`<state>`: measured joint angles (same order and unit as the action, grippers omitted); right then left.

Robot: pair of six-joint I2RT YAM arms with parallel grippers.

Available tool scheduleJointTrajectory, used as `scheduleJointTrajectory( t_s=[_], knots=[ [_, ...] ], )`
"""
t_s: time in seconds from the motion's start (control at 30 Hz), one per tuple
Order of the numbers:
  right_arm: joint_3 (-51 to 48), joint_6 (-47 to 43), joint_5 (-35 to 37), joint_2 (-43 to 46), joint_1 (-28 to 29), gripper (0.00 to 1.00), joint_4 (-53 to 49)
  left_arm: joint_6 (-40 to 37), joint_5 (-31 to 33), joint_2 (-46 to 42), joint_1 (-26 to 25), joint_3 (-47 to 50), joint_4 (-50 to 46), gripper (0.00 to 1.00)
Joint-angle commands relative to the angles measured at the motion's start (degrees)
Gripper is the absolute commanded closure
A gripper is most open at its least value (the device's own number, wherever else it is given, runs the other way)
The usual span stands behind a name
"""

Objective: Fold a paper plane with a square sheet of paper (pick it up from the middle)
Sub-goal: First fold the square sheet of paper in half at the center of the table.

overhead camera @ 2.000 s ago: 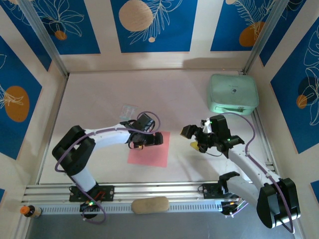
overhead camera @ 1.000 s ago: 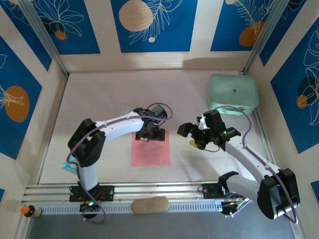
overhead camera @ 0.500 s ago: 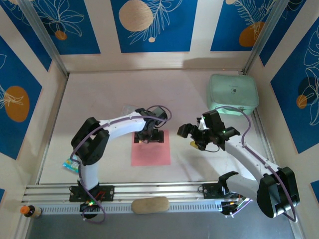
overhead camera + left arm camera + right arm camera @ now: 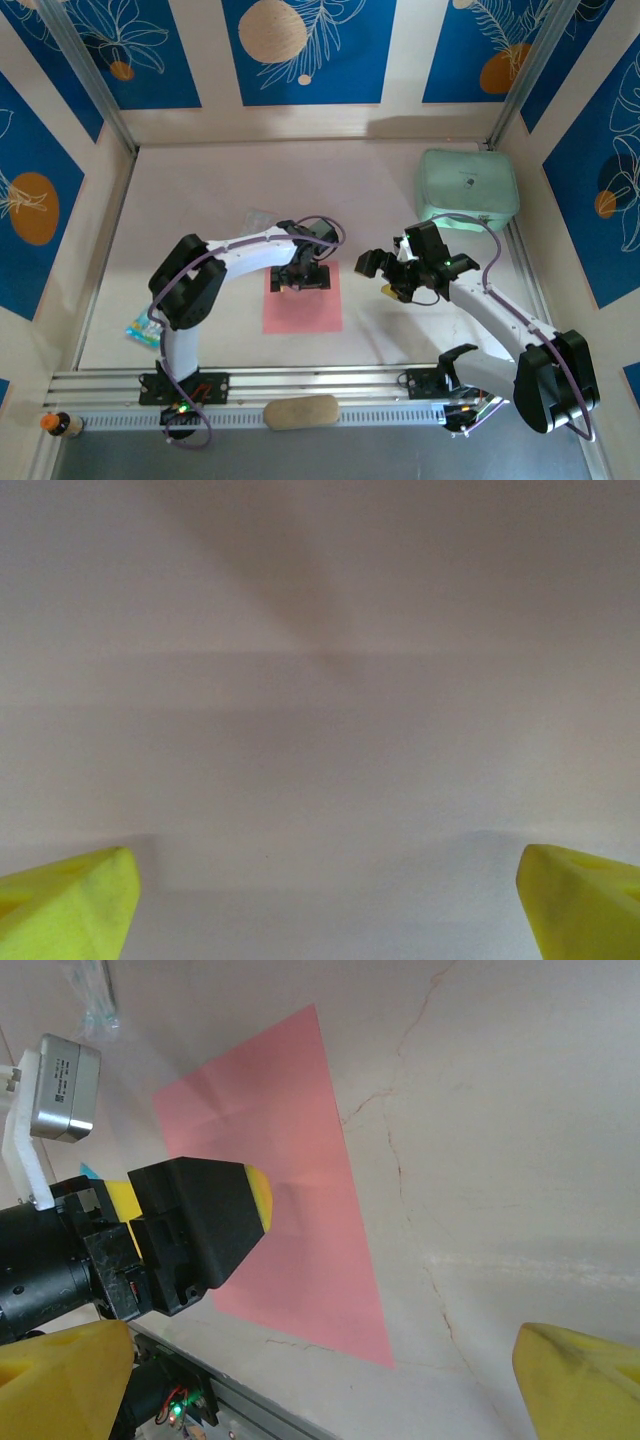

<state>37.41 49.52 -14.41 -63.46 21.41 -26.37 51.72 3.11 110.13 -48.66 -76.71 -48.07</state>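
The square sheet of paper [image 4: 303, 310] lies flat on the table, salmon pink with faint creases [image 4: 300, 1160]. My left gripper [image 4: 302, 279] hangs low over the sheet's far edge, open, its fingers pointing down. In the left wrist view its yellow fingertips [image 4: 62, 900] stand far apart over a pale surface close below, with nothing between them. My right gripper [image 4: 385, 276] hovers open to the right of the sheet, apart from it. The right wrist view shows the left gripper's black finger [image 4: 205, 1225] over the sheet. A paper plane is out of view.
A mint-green case [image 4: 467, 187] sits at the back right. A clear packet [image 4: 258, 218] lies behind the left arm, a small coloured packet [image 4: 140, 330] by its elbow. A tan pad [image 4: 301, 411] rests on the front rail [image 4: 330, 385].
The sheet went from skewed to square with the table edge. My left arm swung its elbow rightward and the gripper turned in place over the sheet's far edge. The right arm barely moved.
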Motion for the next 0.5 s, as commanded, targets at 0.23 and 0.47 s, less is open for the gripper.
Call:
scheduleJointTrajectory(
  t_s=[0.23, 0.47],
  knots=[
    [-0.19, -1.11, -1.69, -0.27, -0.22, 0.02, 0.31, 2.59, 2.16, 3.29, -0.51, -2.39, -1.25, 0.03],
    [-1.84, -1.05, -1.78, -0.26, -0.70, 0.02, 1.07, 3.61, 2.25, 5.55, -0.81, -0.78, -0.18, 0.03]
  ],
)
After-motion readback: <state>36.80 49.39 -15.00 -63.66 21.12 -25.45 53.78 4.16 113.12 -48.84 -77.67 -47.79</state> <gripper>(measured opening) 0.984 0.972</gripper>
